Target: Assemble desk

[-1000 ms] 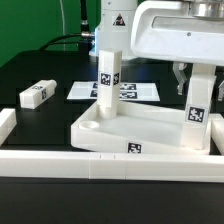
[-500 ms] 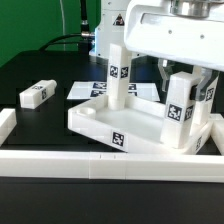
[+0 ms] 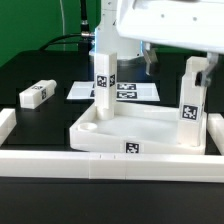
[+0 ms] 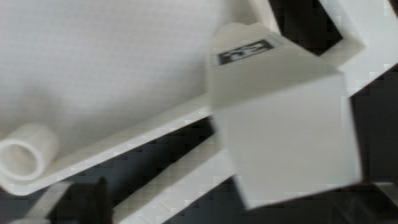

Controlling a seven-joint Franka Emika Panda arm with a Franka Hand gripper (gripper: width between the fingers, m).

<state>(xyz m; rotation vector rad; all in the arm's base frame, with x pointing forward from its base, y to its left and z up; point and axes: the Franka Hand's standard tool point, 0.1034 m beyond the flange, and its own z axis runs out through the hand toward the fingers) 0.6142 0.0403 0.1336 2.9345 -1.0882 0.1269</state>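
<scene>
The white tray-like tabletop (image 3: 140, 128) lies against the front rail, and three tagged legs stand in it. One leg (image 3: 104, 85) stands at its back corner on the exterior view's left. The other two legs stand on the exterior view's right. My gripper (image 3: 178, 62) hangs at the top of one of those two, open, with its dark fingers (image 3: 150, 58) apart and gripping nothing. In the wrist view that leg (image 4: 276, 130) stands close below, beside the tabletop's floor (image 4: 107, 80) and a round socket (image 4: 27, 155). A loose leg (image 3: 36, 94) lies on the table at the exterior view's left.
White border rails run along the front (image 3: 70, 163) and up both sides (image 3: 5, 125). The marker board (image 3: 135, 91) lies flat behind the tabletop. Cables hang at the back on the exterior view's left.
The tabletop, turned askew half a second ago, now sits square to the front rail. My jaws have come off a leg on the exterior view's right and the hand has lifted.
</scene>
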